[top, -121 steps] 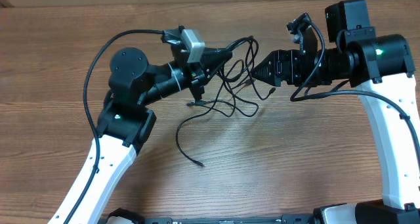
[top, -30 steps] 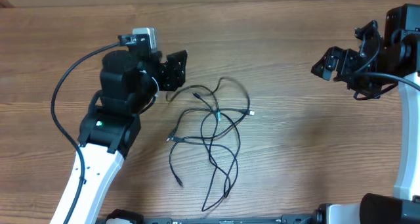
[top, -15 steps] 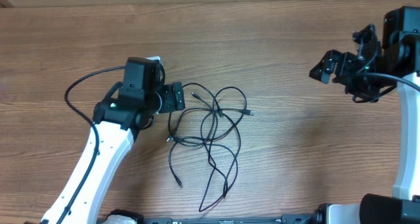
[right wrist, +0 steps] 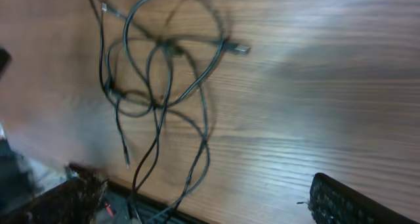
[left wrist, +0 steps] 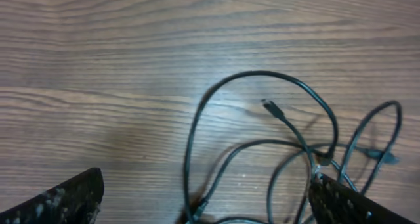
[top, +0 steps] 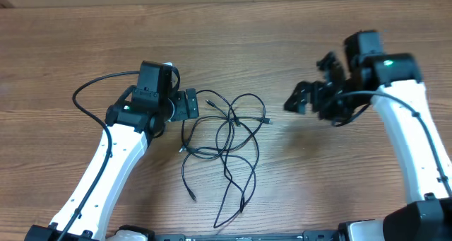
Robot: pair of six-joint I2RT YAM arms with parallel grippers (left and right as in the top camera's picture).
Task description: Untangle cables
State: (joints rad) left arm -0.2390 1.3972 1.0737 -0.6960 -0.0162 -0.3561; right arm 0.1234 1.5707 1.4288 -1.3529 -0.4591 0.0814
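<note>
From overhead, a loose tangle of thin black cables point(top: 227, 138) with small plug ends is seen lying on the brown wood-grain desk point(top: 318, 191), roughly midway between the two arms. One strand trails toward the near edge of the desk, and a short end with a plug points right. The left fingers point(top: 187, 104) are held just beside the upper left loop of the tangle; whether they touch it cannot be told from this view. The right fingers point(top: 296, 103) are blurred and are held well apart from the cables, to their right.

In the left wrist view, the left fingers point(left wrist: 65, 198) are shown spread wide at the two lower corners, with nothing gripped between them. The cables point(left wrist: 252, 73) lie on the desk point(left wrist: 98, 53) ahead, one arc curving between the fingers and a small dark plug resting inside it.

In the right wrist view, the right fingers point(right wrist: 348, 201) are likewise spread wide and hold nothing. The cables point(right wrist: 164, 50) are seen at the upper left on the desk point(right wrist: 315, 106), a silver-tipped plug pointing right.
</note>
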